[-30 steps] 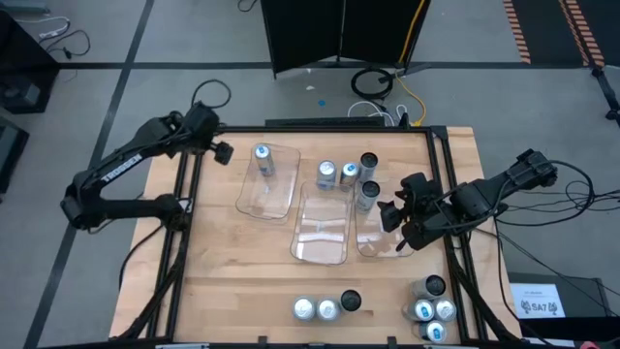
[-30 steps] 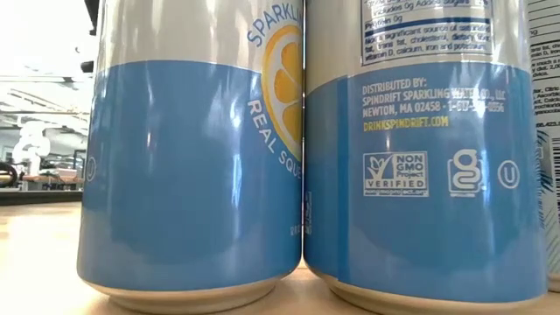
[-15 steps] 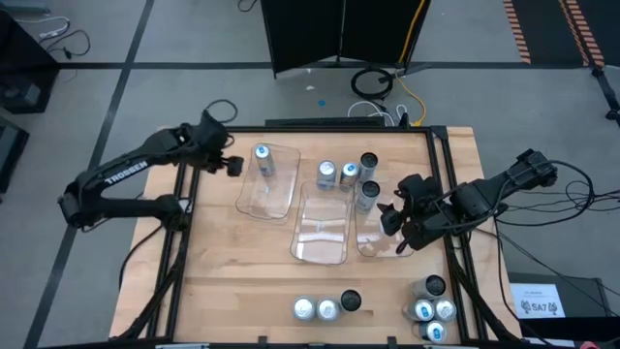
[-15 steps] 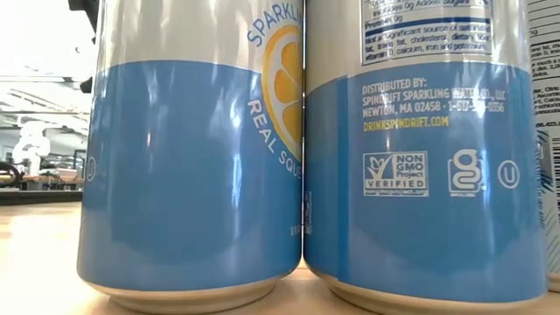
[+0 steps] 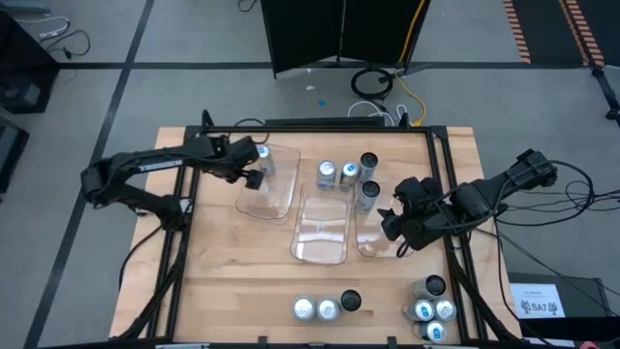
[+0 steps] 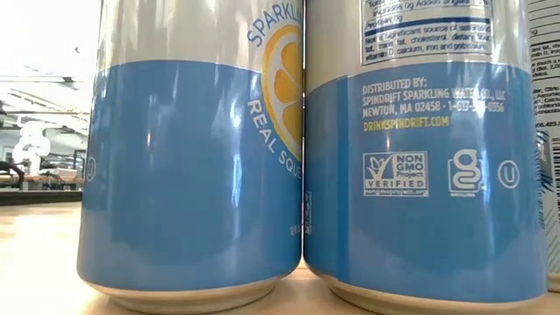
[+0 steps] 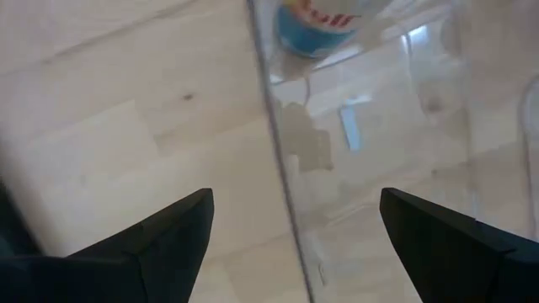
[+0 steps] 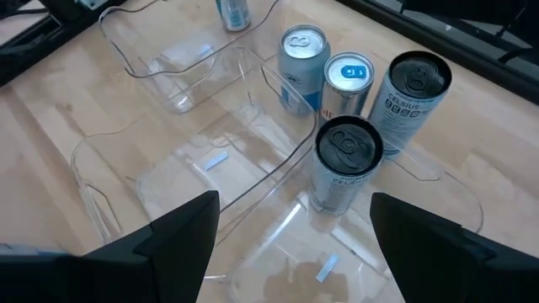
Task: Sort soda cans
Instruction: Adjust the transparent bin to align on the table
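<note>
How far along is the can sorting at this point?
Early. One can stands in the left tray and a dark-topped can in the right tray; the middle tray holds none. The left gripper is open over the left tray, the right gripper open. Three cans and both front groups remain.

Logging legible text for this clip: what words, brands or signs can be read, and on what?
"SPARKLIN", "REAL SQU": left blue can.
"DISTRIBUTED BY:", "NEWTON, MA 02458", "DRINKSPINDRIFT.COM", "NON GMO Project VERIFIED": right blue can.
"CELSIUS": two dark-topped cans.
"SA7": floor sign.
Nutrition print and arm lettering: too small to read.
</note>
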